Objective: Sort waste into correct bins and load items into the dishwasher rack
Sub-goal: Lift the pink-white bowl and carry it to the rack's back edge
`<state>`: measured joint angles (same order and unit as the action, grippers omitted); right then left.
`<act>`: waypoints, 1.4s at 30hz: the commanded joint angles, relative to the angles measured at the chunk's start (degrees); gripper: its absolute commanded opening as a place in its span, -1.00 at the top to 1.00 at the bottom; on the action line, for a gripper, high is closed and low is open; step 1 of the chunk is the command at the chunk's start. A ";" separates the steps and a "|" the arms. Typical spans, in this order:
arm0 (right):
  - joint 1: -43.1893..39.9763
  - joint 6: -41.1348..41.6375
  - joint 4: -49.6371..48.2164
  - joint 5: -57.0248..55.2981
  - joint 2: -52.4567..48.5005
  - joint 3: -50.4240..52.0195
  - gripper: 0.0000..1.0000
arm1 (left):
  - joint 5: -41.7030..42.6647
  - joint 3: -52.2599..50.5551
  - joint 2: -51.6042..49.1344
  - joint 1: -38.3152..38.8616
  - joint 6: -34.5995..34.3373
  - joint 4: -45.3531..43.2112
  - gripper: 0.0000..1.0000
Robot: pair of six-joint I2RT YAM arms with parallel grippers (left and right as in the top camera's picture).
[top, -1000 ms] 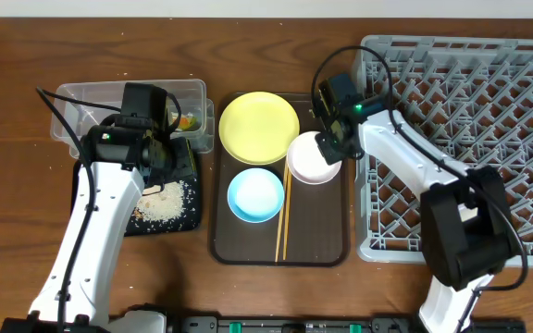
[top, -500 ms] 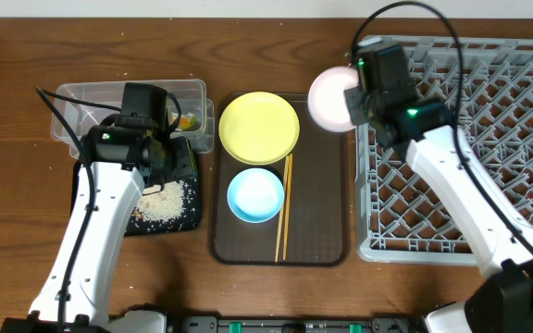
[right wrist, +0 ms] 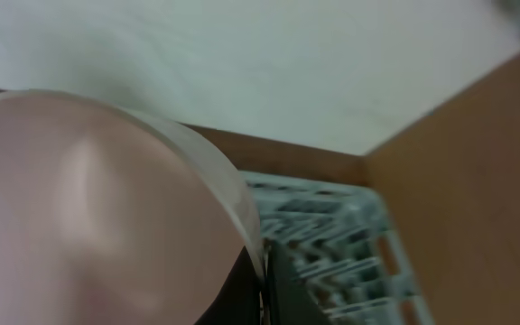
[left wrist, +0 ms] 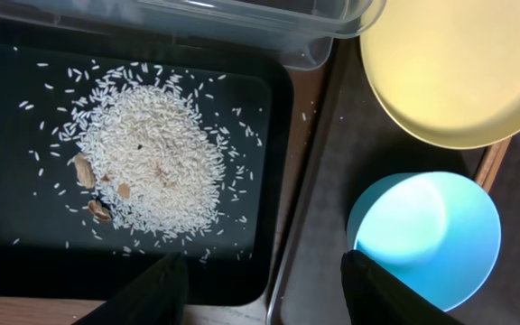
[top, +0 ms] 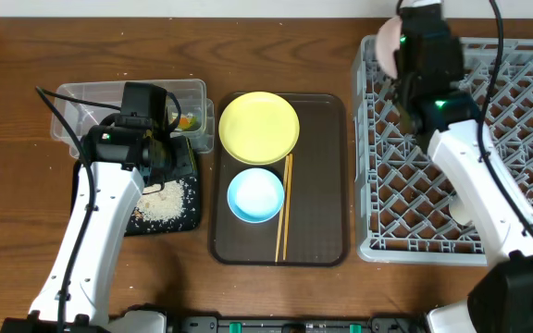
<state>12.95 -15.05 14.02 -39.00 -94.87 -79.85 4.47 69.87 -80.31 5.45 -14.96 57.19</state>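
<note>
Above the rack corner: your right claw pinches the pink bowl by its rim; thin grip, so you risk it slipping outside.

Brown wooden table, plain white wall behind

Overhead, left-wrist overlap: light blue bowl

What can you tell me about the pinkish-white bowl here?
The pinkish-white bowl is smooth and glossy with a thin pale rim. The right pincer is shut on that rim, holding it tipped on edge over the far left corner of the dishwasher rack. From overhead only a pink sliver shows beside the pincer. Nothing else appears to touch it.
</note>
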 commanded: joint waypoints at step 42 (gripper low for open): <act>4.55 2.49 0.52 -16.37 -16.79 -0.39 0.98 | -0.68 -0.28 -0.17 -0.02 0.31 0.22 -0.15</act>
<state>16.75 -14.39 15.55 -56.25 -109.89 -80.84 4.49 69.87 -80.31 5.45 -14.96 57.21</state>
